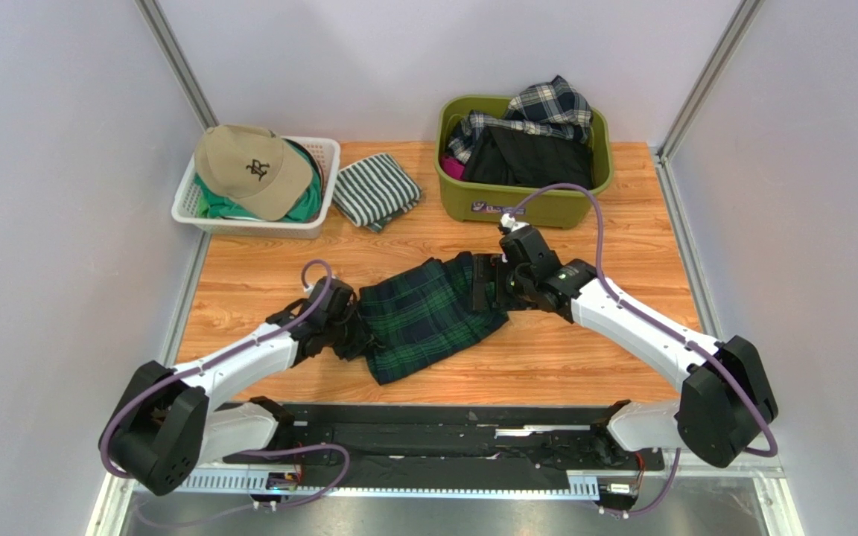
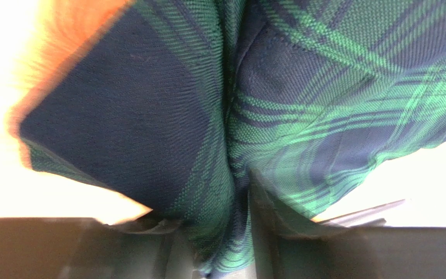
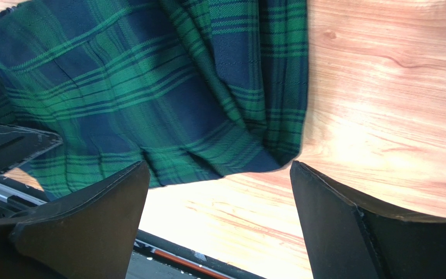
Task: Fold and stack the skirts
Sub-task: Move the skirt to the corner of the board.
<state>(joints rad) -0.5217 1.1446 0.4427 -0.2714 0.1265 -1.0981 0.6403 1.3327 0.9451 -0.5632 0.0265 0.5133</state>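
Left claw (image 1: 336,321): pinching a gathered fold of the tartan skirt (image 1: 428,313) at its left end. The left wrist view shows the cloth squeezed between the fingers (image 2: 62,244).

Right claw (image 1: 503,279): spread wide, holding nothing, at the skirt's right end.

The skirt lies on the bench (image 1: 601,357) between the two claws, with its long axis running from near-left to far-right. Only the right wrist view shows that the skirt's corner sits at the fingertips (image 3: 115,197), not yet between them.
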